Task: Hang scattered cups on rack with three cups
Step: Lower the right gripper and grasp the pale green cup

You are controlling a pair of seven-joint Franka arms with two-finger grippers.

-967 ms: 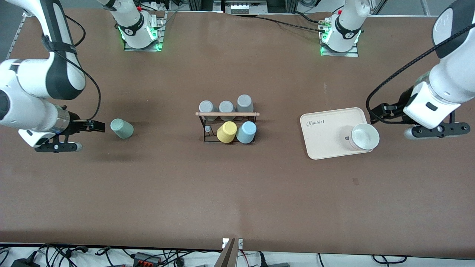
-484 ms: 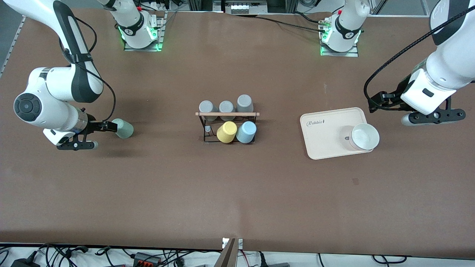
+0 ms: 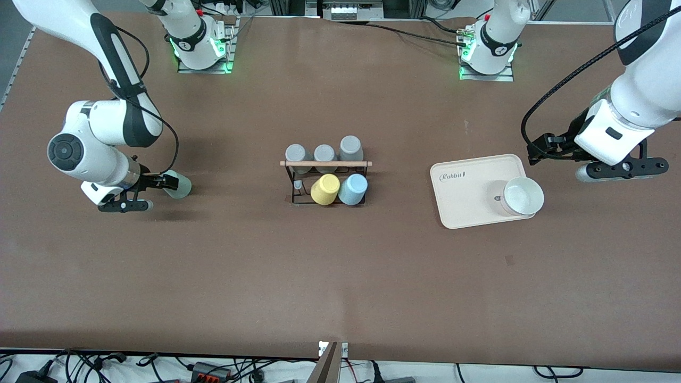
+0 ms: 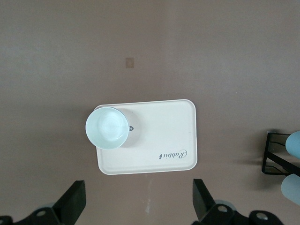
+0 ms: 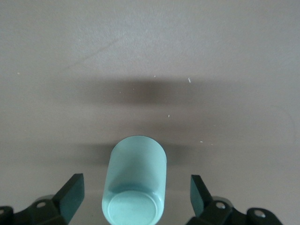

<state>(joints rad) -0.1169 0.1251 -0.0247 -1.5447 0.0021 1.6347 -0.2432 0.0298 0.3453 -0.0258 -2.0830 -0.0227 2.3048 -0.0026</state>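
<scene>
The pale mint green cup (image 3: 181, 186) stands upside down on the table toward the right arm's end. My right gripper (image 3: 165, 182) is open, with a finger on each side of the cup's base and a gap to each. In the right wrist view the cup (image 5: 137, 178) stands between the open fingers (image 5: 72, 190) of the gripper (image 5: 136, 193). The light blue cup (image 3: 353, 189) hangs on the black wire rack (image 3: 325, 164) beside a yellow cup (image 3: 325, 189). My left gripper (image 3: 538, 150) is open and empty beside the tray; it also shows in the left wrist view (image 4: 138, 201).
Three grey cups (image 3: 324, 153) hang on the rack's side farther from the front camera. A cream "Rabbit" tray (image 3: 468, 191) holds a white cup (image 3: 523, 195) toward the left arm's end; both show in the left wrist view, the tray (image 4: 159, 136) and the white cup (image 4: 108, 127).
My right gripper has moved toward the rack's end of the table and come down around the mint green cup. My left gripper pulled back from the tray a little, then held still.
</scene>
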